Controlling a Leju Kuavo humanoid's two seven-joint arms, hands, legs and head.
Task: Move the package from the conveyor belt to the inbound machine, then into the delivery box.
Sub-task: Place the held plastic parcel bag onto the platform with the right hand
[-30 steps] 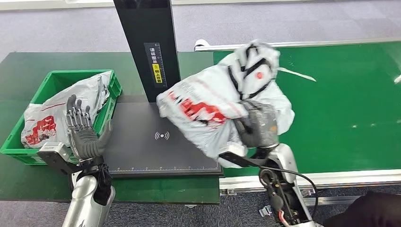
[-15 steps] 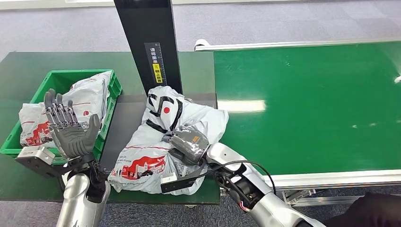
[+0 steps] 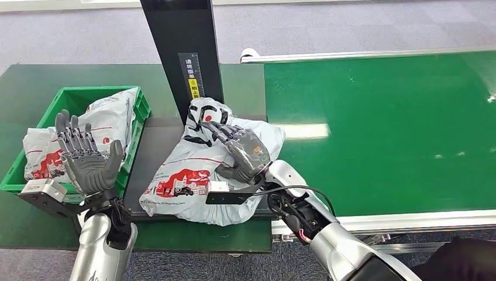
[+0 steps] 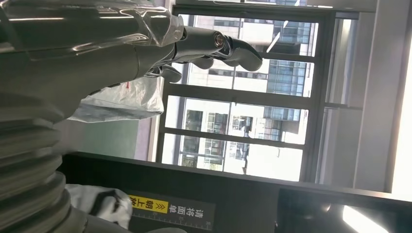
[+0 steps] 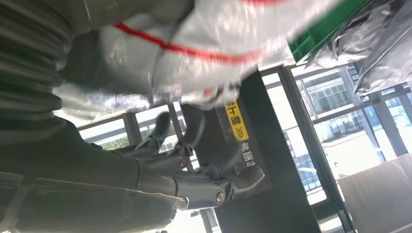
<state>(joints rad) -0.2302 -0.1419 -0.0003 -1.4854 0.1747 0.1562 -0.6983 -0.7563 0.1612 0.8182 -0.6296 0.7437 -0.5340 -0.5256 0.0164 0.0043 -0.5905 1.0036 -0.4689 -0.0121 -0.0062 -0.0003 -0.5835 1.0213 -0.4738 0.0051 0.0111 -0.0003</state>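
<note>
The left robot hand is raised with fingers spread wide, holding nothing, in front of the green delivery box with its bagged parcels. The package lies on the inbound machine; the right robot hand rests on it, fingers apart, beside the conveyor belt.

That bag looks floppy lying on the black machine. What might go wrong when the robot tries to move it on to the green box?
The package hangs over the front edge of the inbound machine, so it might slide off.

The right hand lies on top with fingers spread, not gripping, so the slack plastic could slip away when lifted.

The delivery box already holds another bag, so this one may sit high or spill over the rim. The left hand waits open beside it.
</note>
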